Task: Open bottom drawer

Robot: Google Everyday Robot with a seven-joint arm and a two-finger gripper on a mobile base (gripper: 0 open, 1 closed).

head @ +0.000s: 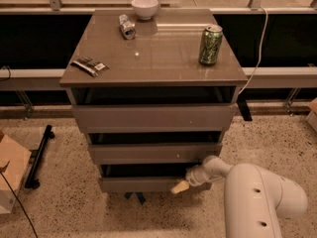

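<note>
The bottom drawer [138,184] is the lowest taupe-grey front of the cabinet. It stands pulled out a little, with a dark gap above it. My gripper [181,185] is at the right part of that front, at its top edge, on the end of my white arm [257,197], which comes in from the lower right. A pale fingertip [179,187] shows against the drawer front.
The cabinet top [163,58] holds a green can [210,44], a white bowl [144,7], a small lying can [127,27] and a dark snack bar [89,66]. A cardboard box [10,177] and a black stand [39,155] lie on the floor at the left.
</note>
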